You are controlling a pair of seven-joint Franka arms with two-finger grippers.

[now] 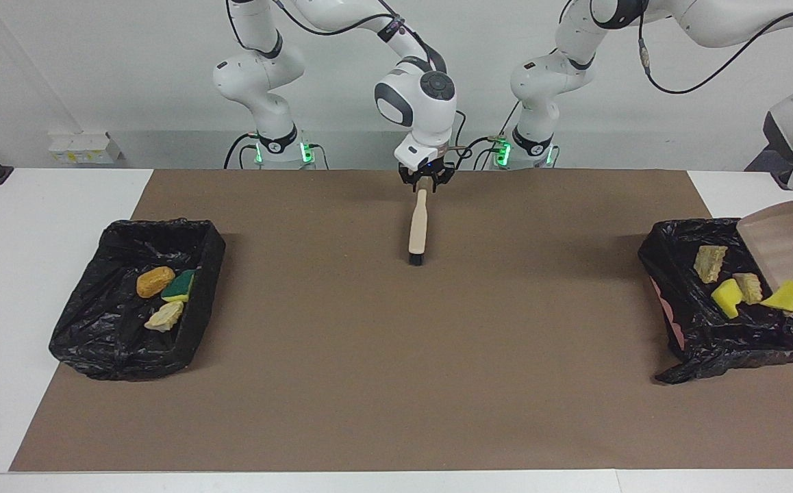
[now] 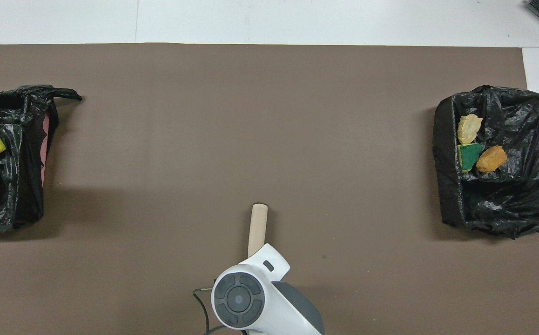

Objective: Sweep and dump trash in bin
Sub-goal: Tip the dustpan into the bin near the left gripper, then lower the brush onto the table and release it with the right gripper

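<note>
On white table (image 1: 40, 205), brown mat (image 1: 396, 342) (probably paper)

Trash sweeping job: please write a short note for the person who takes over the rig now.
Left gripper: out of view, shut, holding the dustpan tilted over the bin at the left arm's end.
Right gripper: at the brush handle's end.
Done: three scraps in the other bin; three dumped, one yellow one at the dustpan's lip.
Left: put dustpan down.
</note>
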